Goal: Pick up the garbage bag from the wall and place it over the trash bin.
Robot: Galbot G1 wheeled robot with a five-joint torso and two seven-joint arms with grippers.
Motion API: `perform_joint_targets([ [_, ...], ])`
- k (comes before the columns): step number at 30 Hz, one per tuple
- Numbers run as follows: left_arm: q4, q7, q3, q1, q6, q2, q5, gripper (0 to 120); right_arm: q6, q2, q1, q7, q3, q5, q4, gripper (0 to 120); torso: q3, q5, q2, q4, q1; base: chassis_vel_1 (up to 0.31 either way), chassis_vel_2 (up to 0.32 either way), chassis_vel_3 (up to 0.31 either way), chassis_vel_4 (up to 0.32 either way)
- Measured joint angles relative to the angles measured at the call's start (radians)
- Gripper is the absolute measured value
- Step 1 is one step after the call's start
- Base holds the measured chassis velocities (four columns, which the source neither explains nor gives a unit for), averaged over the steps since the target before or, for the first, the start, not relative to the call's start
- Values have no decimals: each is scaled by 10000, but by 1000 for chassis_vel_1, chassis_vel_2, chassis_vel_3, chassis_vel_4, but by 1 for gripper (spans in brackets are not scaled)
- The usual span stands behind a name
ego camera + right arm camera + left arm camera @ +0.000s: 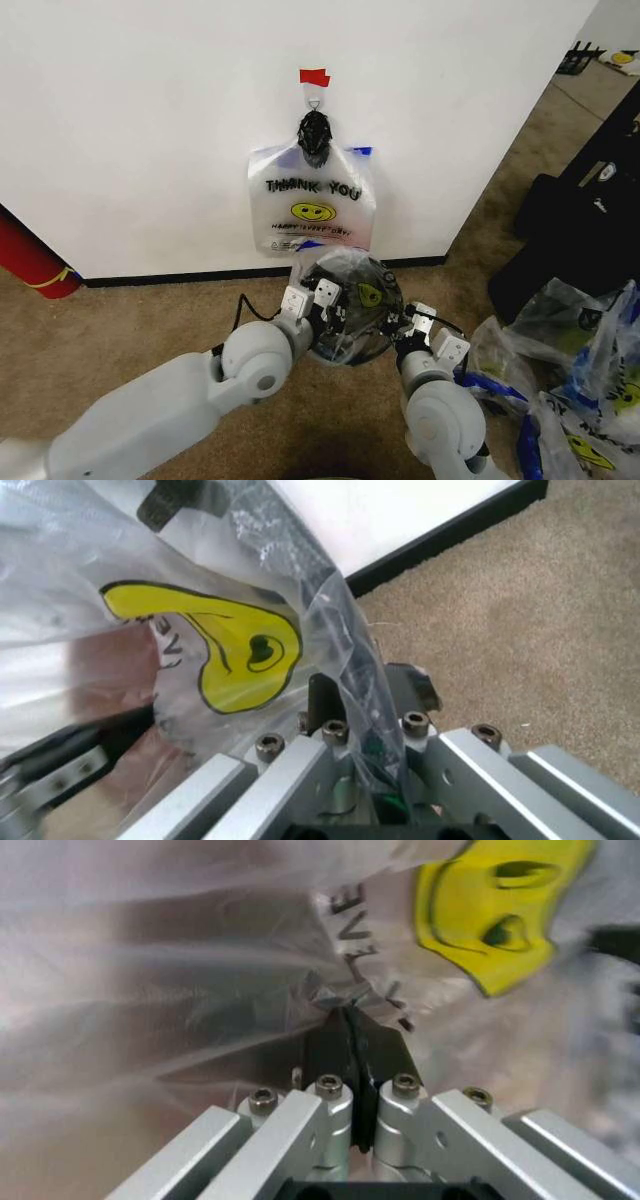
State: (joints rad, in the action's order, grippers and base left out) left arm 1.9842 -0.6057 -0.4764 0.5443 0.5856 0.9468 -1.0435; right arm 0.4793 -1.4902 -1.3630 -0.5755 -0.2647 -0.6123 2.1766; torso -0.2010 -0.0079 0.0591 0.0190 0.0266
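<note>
Two grippers, the left gripper (322,300) and the right gripper (405,322), each pinch one garbage bag (352,300) over one trash bin (345,350).

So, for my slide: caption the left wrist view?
Left gripper shut on the clear garbage bag beside its yellow smiley.
</note>
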Motion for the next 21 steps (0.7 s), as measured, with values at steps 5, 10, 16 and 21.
perform_joint_targets([
  [5, -622, -151, -85, 10, 12, 837, 188, 0, -47, -48, 28, 36, 8, 92, -170, 0, 0, 1, 0, 5, 0, 0, 0, 0, 0],
  [10, -1133, -226, -257, -75, 111, 1355, 445, 0, -48, -39, 39, 48, 29, 115, -198, 0, 1, 1, 0, 2, 0, 0, 0, 0, 0],
  [16, -2294, -379, -609, -327, 367, 1936, 673, 0, -48, -5, -36, 116, 78, 199, -147, 0, 1, 0, 0, 1, 0, 0, 0, 0, 0],
  [21, -2906, -493, -806, -516, 479, 2148, 756, 0, -48, 52, -69, 126, 75, 197, -64, 0, 1, 0, 0, 3, 0, 0, 0, 0, 0],
])
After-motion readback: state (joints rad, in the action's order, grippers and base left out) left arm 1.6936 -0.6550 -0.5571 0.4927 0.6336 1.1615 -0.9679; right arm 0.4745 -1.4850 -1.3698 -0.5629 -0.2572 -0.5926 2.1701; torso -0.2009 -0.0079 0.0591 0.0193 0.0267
